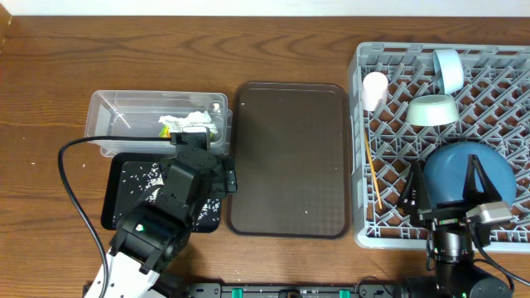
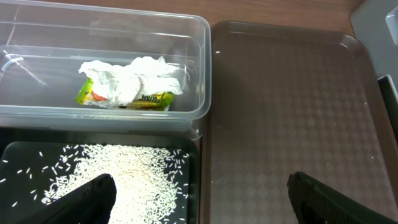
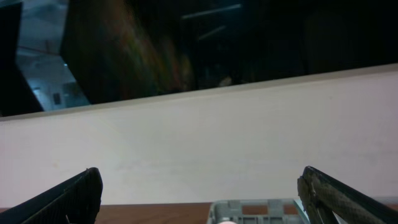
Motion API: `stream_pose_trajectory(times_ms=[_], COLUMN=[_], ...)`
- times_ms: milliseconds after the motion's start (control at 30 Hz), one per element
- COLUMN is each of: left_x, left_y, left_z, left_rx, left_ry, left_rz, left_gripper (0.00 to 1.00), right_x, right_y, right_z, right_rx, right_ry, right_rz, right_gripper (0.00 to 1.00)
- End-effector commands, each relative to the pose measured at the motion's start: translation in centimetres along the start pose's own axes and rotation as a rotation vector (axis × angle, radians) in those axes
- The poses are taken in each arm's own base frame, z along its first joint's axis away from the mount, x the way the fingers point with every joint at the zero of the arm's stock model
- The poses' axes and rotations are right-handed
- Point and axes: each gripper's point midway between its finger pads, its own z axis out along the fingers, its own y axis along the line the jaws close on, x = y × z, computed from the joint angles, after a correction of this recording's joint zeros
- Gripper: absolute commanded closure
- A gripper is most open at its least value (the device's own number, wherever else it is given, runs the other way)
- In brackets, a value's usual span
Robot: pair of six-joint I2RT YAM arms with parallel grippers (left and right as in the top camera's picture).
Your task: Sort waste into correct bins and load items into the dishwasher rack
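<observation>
The left gripper (image 2: pixel 199 196) and right gripper (image 3: pixel 199 190) hung wide open, empty. The napkin (image 2: pixel 140 78) in the tub (image 2: pixel 37 118) looked soft and light, best pinched at its crumpled top.

I see pale rice grains (image 2: pixel 118 174) speckling the black tray (image 2: pixel 18 152), a white napkin (image 2: pixel 137 78), yellow-green wrapper (image 2: pixel 155 99), dark-blue plate (image 1: pixel 455 170), grey lattice rack (image 1: pixel 497 66), and brown wood-grain worktop (image 1: pixel 50 66).

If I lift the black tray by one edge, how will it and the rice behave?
The tray looks shallow and thin, so it is probably light and may flex. The rice lies loose on a glossy surface, so it would likely slide to the low side and could spill over the low rim if tilted.
</observation>
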Motion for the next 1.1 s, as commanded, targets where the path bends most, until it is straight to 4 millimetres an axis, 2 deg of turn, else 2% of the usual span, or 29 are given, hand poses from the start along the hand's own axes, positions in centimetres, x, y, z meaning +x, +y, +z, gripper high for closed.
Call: stream_pose_trajectory(times_ms=[0,133,533,800,833,1067], left_x=[-0.8,-0.8,-0.8,-0.8,-0.8,-0.8], left_y=[-0.1,-0.1,-0.1,-0.1,-0.1,-0.1], left_z=[-0.4,-0.4,-0.4,-0.4,-0.4,-0.4], left_rx=[0.004,0.004,0.004,0.004,0.004,0.004], left_ry=[-0.018,-0.018,-0.018,-0.018,-0.018,-0.018], left_rz=[-0.017,-0.017,-0.017,-0.017,-0.017,-0.017], left_gripper=[0.09,0.09,0.09,0.09,0.09,0.09], right_x=[0.7,2.3,10.2,15.7,16.1,16.0], right_y=[-0.7,-1.1,-2.6,-3.7,-3.8,-3.7], right_z=[-0.1,0.0,-0.6,-2.2,-2.5,-2.4], right_rx=[0.034,0.045,0.078,0.115,0.116,0.088], right_ry=[0.001,0.033,0.191,0.404,0.425,0.428], right_rz=[0.011,0.011,0.018,-0.011,-0.026,-0.125], right_gripper=[0.01,0.01,0.01,0.01,0.01,0.01])
